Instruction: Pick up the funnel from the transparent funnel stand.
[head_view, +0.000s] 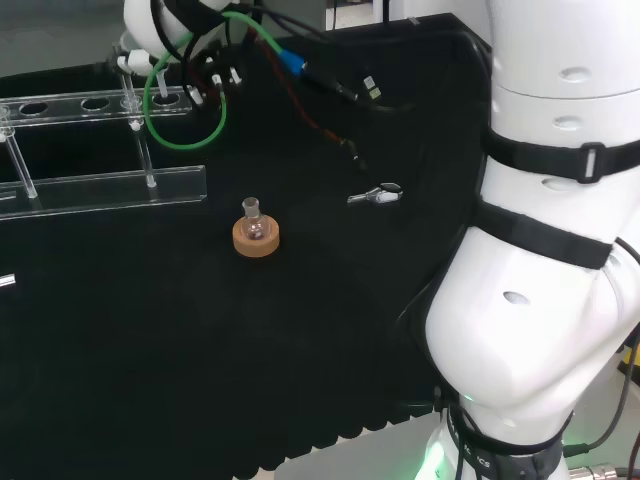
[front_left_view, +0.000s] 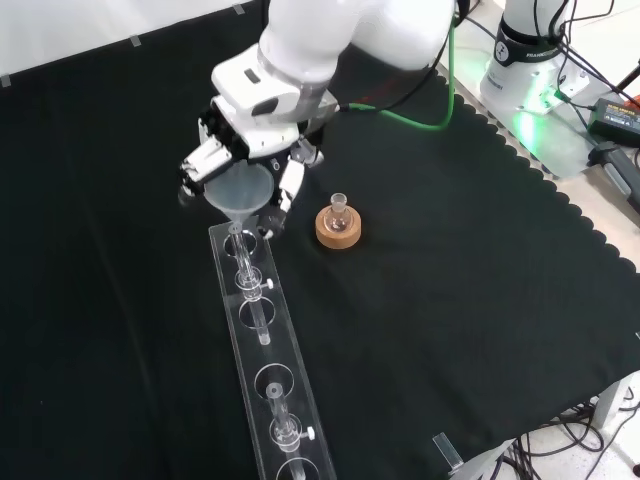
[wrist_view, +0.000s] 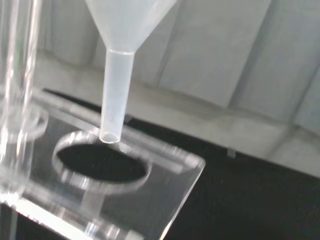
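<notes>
A translucent white funnel (front_left_view: 240, 194) hangs in the hand (front_left_view: 262, 128), whose fingers curl round its cone from both sides. The clear funnel stand (front_left_view: 268, 372) is a long strip with round holes, running toward the front view's bottom. The funnel sits over the stand's end nearest the hand. In the wrist view the funnel's stem (wrist_view: 114, 95) ends just above the rim of the stand's end hole, beside the plate (wrist_view: 167, 172). In the head view the hand (head_view: 205, 72) is at the top left, above the right end of the stand (head_view: 105, 185).
A small round glass flask on a cork ring (front_left_view: 338, 224) stands just right of the hand in the front view, near the cloth's middle in the head view (head_view: 256, 234). A small metal clip (head_view: 377, 195) lies to its right. Cables (head_view: 300, 70) trail behind the hand.
</notes>
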